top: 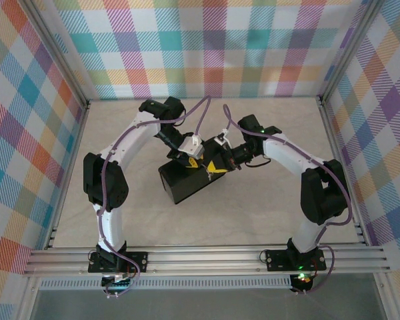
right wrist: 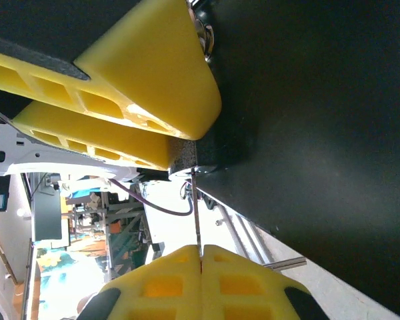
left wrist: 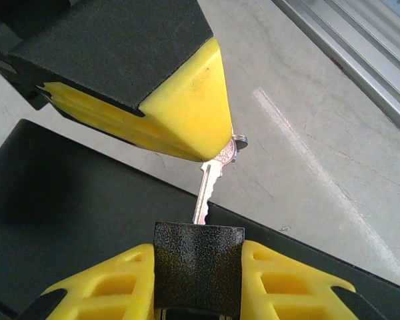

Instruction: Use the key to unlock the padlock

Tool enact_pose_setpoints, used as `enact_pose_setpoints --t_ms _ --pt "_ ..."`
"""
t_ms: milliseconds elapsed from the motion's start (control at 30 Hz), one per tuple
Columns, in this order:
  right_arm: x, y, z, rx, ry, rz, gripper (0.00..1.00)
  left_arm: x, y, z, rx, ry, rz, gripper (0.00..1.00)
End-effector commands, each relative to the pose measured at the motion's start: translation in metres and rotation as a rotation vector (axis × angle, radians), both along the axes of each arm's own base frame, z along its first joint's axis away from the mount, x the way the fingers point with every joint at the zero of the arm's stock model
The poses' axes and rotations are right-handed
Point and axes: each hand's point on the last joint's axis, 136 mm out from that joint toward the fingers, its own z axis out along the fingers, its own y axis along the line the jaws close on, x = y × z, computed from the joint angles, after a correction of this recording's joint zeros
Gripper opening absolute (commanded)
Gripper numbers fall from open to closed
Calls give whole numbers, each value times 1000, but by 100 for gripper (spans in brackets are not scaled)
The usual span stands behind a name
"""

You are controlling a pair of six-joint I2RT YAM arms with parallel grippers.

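Closest to our left wrist camera sits the padlock [left wrist: 198,270], clamped between the yellow fingers of our left claw [left wrist: 198,252]. Our right claw [right wrist: 201,255] is pinched shut on the head of the key [left wrist: 205,190]. The blade runs straight from that claw to the padlock's end face, where its tip meets or just enters the body; we cannot tell how deep. The key's long axis lies roughly in line with the lock, and the two claws face each other tip to tip over the edge of the black box [left wrist: 67,220] on the table [left wrist: 307,133]. We judge the coming move turns on that line: push along it, then twist.
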Motion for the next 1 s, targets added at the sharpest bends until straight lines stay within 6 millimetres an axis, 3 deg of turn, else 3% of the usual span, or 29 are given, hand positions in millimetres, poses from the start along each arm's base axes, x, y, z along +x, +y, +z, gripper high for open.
enact_pose_setpoints --t_ms 0,633,967 --pt "-1 3 7 20 -32 22 0 -13 2 -2 15 53 -30 26" --pt "11 5 6 -3 -54 -3 0 -19 1 -2 14 59 -41 26" --pt "19 -5 8 -7 -50 -55 0 -19 2 -4 23 56 -30 26"
